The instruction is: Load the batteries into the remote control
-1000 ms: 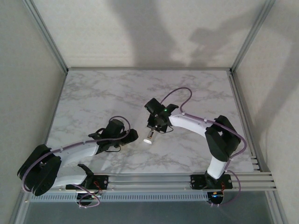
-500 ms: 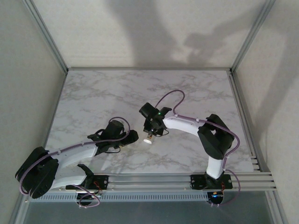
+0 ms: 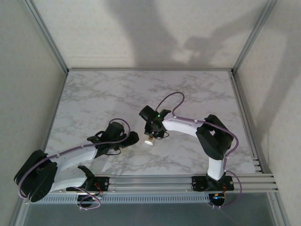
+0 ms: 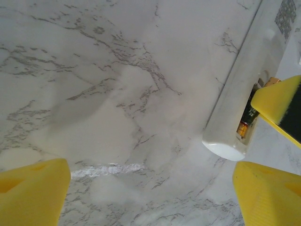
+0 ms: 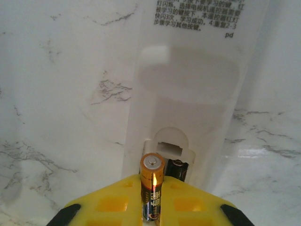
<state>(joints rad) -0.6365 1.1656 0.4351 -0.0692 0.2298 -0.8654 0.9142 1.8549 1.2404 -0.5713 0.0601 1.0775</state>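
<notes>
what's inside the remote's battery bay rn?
A dark cylindrical cell sits in the slim white remote's open bay. The second cell, coppery end up, is gripped in the right jaws beside it. The bay's lower part is hidden behind them.

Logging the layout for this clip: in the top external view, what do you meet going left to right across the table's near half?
left arm's shoulder → left gripper → remote control → right arm's elbow
</notes>
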